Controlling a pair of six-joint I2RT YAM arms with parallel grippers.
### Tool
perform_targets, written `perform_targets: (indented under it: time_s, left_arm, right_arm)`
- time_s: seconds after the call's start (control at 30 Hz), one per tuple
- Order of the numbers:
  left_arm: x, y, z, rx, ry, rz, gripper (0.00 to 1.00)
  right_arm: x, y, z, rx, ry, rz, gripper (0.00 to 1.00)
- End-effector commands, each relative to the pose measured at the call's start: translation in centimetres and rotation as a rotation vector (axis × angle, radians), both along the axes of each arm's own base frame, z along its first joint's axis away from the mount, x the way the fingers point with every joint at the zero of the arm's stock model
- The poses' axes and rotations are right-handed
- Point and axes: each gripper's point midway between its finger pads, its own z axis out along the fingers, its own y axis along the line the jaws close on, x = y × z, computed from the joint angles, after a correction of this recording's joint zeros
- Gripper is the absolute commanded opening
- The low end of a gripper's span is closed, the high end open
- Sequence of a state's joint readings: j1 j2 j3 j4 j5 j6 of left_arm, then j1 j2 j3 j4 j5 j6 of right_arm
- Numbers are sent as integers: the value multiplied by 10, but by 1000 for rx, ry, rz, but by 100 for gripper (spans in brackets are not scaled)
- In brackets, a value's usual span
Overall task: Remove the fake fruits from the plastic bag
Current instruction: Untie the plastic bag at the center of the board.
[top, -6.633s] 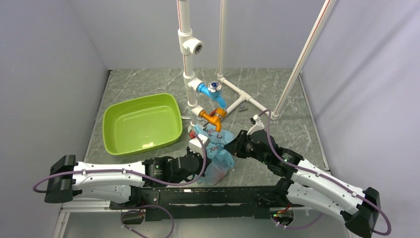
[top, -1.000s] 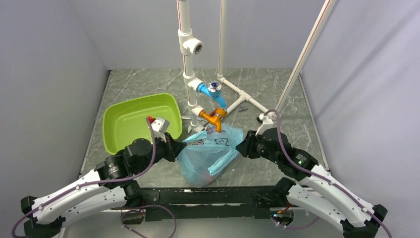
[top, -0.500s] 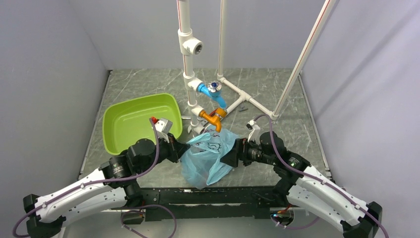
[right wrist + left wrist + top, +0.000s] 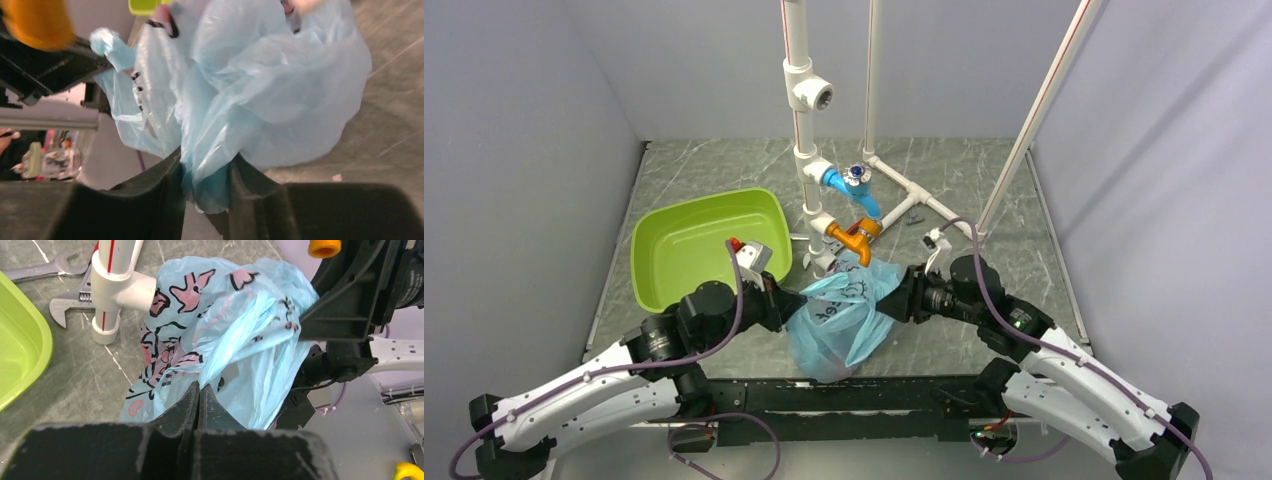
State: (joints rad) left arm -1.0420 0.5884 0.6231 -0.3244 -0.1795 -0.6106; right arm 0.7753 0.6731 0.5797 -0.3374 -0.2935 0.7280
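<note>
The left gripper [image 4: 200, 388] and right gripper [image 4: 205, 167] pinch the crinkly light-blue plastic bag [image 4: 834, 320]. Opening its mouth seems underway. Next, pull the sides apart.

You had the left arm [image 4: 604, 375] angled in low from the left, its left gripper [image 4: 199, 392] pinched fully closed on a fold of the plastic bag [image 4: 240, 325]. Your right arm [image 4: 1064, 365] pointed leftward opposite it, the right gripper [image 4: 205, 172] clamping bunched film between narrowly parted fingers.
</note>
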Motion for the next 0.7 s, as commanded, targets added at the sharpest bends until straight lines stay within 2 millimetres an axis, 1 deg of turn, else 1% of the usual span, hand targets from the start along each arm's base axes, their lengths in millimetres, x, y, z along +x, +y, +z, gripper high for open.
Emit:
perform_targets:
  time_s: [0.0,0.07,0.13,0.23,0.27,0.33,0.4,0.47,0.5,0.57,0.63,0.67]
  left_arm:
    - [8,7,30,-56,-69,46,0]
    - [15,11,38,-42,-93,81,0]
    - [25,16,46,-17,-105,137,0]
    - [42,29,56,32,-110,247,0]
    - [47,33,63,44,-116,279,0]
    - [56,43,68,79,-116,343,0]
    - [61,49,72,105,-124,372,0]
    - [63,50,79,105,-149,361,0]
    - [61,46,85,88,-170,332,0]
    - [58,42,87,72,-189,290,0]
    - [52,41,78,66,-166,267,0]
    - [50,40,70,67,-142,259,0]
  right_arm:
    - [39,-14,48,-58,-172,-156,23]
    - [50,-19,52,-124,-211,-178,9]
    - [60,-24,52,-182,-226,-207,0]
    - [71,-31,54,-217,-244,-251,0]
    - [74,-34,55,-217,-245,-262,0]
    - [74,-37,55,-211,-245,-271,0]
    - [71,-42,52,-210,-237,-284,0]
    - [65,-44,45,-207,-216,-274,0]
    - [61,-43,41,-202,-204,-261,0]
    - [51,-41,32,-186,-176,-226,0]
    - [41,-37,22,-174,-143,-182,0]
    - [35,-35,18,-168,-124,-155,2]
